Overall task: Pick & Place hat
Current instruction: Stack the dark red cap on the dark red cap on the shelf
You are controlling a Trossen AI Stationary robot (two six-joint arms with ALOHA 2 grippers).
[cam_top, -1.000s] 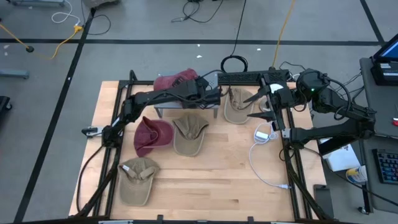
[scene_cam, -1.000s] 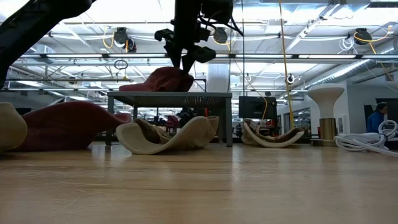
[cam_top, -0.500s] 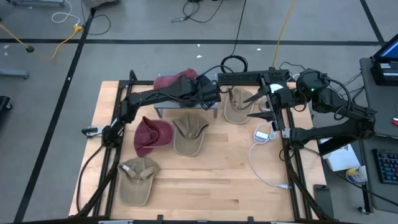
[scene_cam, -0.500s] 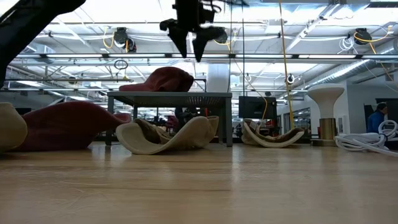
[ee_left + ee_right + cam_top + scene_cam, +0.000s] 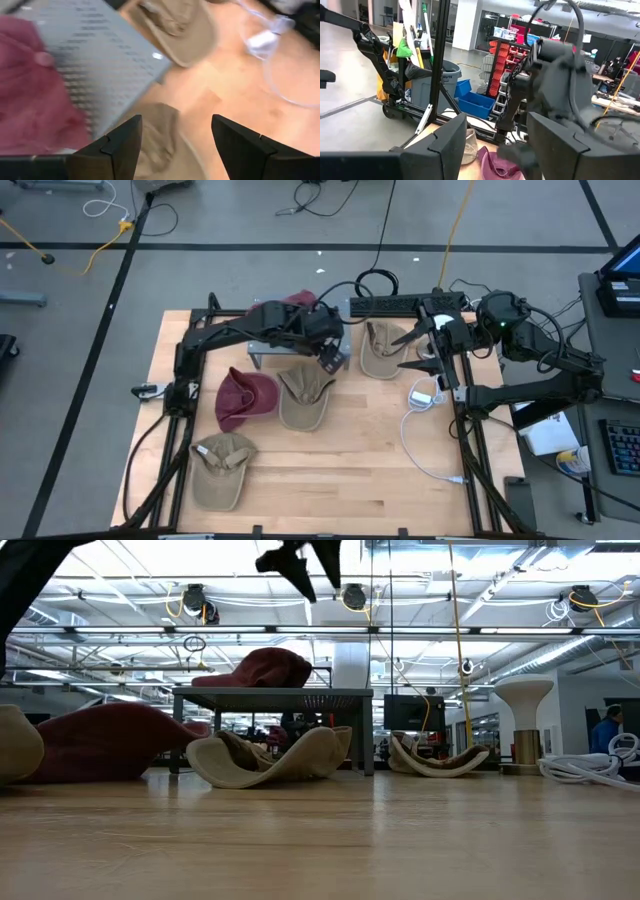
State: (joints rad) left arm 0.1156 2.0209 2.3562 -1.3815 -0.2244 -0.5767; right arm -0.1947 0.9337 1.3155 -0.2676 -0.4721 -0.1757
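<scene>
Wooden table (image 5: 360, 470), seemingly unbranded hats (image 5: 305, 395).

The table (image 5: 370, 460) is pale wood in planks, smooth with a slight sheen in the low view. At the centre of the high view stands a small stand (image 5: 100, 60) of grey perforated metal, matt. On it, at the left of the left wrist view, lies a maroon hat (image 5: 30, 100) of soft matt cloth with a small covered button. Another maroon cloth hat (image 5: 245, 396) lies left of centre in the high view. The tan hats (image 5: 305, 395) look like matt cotton cloth, creased. The left gripper (image 5: 175, 145) has dark, matt plastic-looking fingers. A white cable (image 5: 420, 442) at the right looks like smooth plastic.
</scene>
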